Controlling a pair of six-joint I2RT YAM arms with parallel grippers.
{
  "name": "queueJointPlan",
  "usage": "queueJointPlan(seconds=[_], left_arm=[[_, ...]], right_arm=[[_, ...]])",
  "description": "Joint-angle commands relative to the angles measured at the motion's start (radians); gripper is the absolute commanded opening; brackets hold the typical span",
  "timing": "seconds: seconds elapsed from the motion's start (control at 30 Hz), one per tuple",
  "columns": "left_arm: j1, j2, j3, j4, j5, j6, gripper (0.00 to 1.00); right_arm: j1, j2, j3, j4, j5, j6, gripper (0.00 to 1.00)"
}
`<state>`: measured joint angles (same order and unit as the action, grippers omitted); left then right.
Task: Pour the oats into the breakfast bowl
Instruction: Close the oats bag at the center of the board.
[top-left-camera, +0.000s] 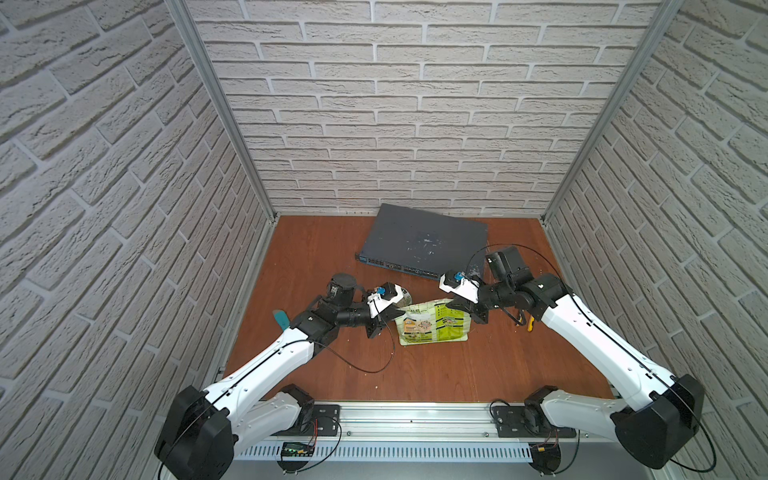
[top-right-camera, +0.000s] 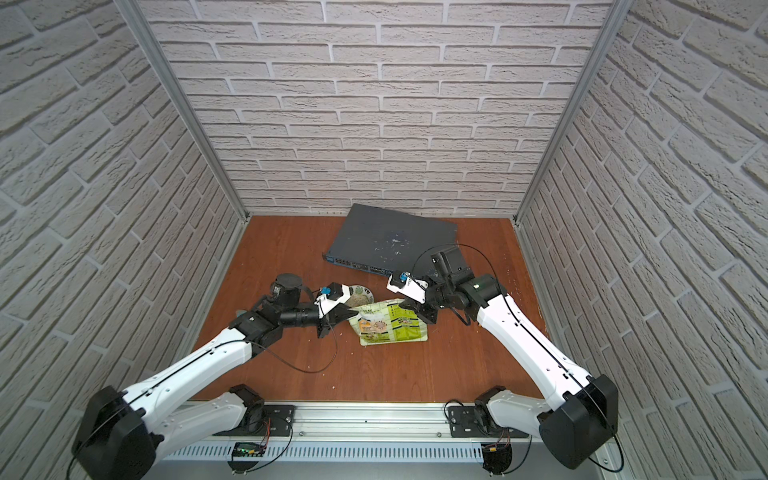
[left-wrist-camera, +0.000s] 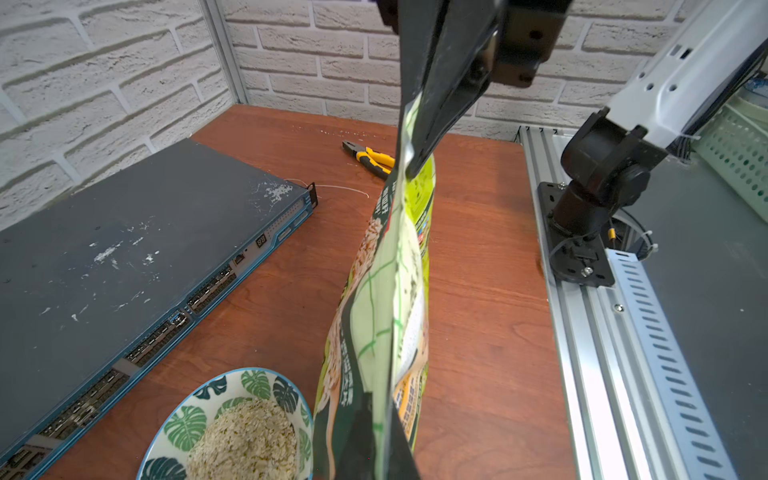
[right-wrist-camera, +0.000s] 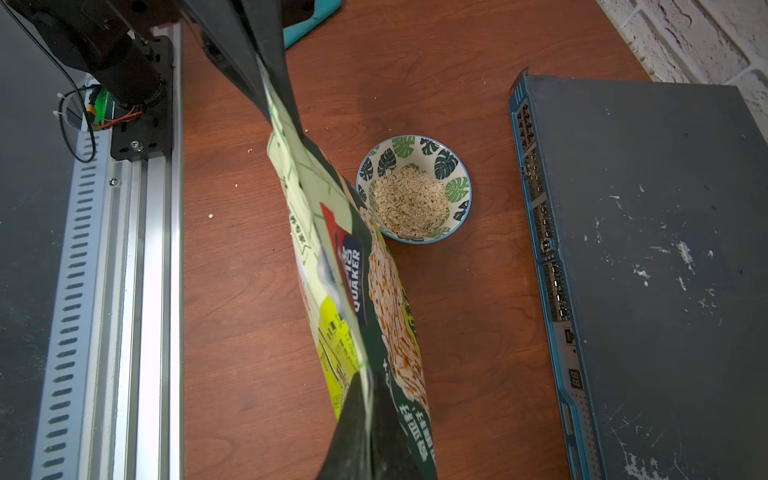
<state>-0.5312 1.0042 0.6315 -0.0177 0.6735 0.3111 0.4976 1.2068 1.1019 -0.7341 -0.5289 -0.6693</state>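
As both top views show, left gripper (top-left-camera: 395, 319) and right gripper (top-left-camera: 454, 306) each clench opposite ends of the pouch (top-left-camera: 434, 324); the bowl (top-right-camera: 358, 296) sits at its 11 o'clock. Left wrist: oats (left-wrist-camera: 245, 440) lie in the bowl. Right wrist: pouch stretches between both grippers, just beside bowl.

Green pouch (left-wrist-camera: 386, 291) pinched by left pincer (left-wrist-camera: 380, 440), oats (left-wrist-camera: 245, 440) heaped in leaf-patterned bowl (left-wrist-camera: 183, 424), pliers (left-wrist-camera: 370, 160) beyond

My left arm (top-left-camera: 266, 361) and right arm (top-left-camera: 598, 345): white shells, black joints, thin black cables (top-left-camera: 368, 371). Left gripper (right-wrist-camera: 297, 124), right gripper (left-wrist-camera: 411, 164): black tapered fingers (right-wrist-camera: 272, 50).
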Motion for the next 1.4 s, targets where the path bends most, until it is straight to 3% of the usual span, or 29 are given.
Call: queueJointPlan(seconds=[0.0, 0.13, 0.37, 0.43, 0.6, 0.87, 1.0, 1.27, 1.37], left_arm=[[0.012, -0.085, -0.041, 0.024, -0.090, -0.047, 0.00], [0.002, -0.087, -0.033, 0.041, -0.122, -0.037, 0.00], [-0.012, -0.048, -0.008, 0.049, -0.136, 0.022, 0.00], [-0.013, -0.051, -0.013, 0.057, -0.140, 0.040, 0.00], [-0.014, -0.070, -0.027, 0.067, -0.143, 0.081, 0.00], [-0.015, -0.120, -0.104, 0.162, -0.183, 0.092, 0.00], [-0.016, -0.152, -0.162, 0.241, -0.223, 0.067, 0.00], [-0.017, -0.215, -0.243, 0.311, -0.279, 0.021, 0.00], [-0.016, -0.228, -0.260, 0.313, -0.293, 0.016, 0.00]], right_arm=[[-0.050, -0.051, -0.009, -0.016, 0.123, 0.027, 0.03], [-0.037, -0.037, 0.026, -0.017, 0.003, 0.034, 0.06], [0.083, 0.009, 0.079, -0.113, 0.061, -0.002, 0.15], [0.105, 0.036, 0.108, -0.137, 0.076, -0.003, 0.21], [0.168, 0.113, 0.191, -0.162, 0.135, -0.016, 0.52], [0.222, 0.265, 0.318, -0.217, 0.170, -0.045, 0.59], [0.246, 0.287, 0.295, -0.215, 0.172, -0.052, 0.53], [0.250, 0.238, 0.272, -0.248, 0.220, -0.065, 0.06], [0.250, 0.219, 0.261, -0.260, 0.264, -0.083, 0.03]])
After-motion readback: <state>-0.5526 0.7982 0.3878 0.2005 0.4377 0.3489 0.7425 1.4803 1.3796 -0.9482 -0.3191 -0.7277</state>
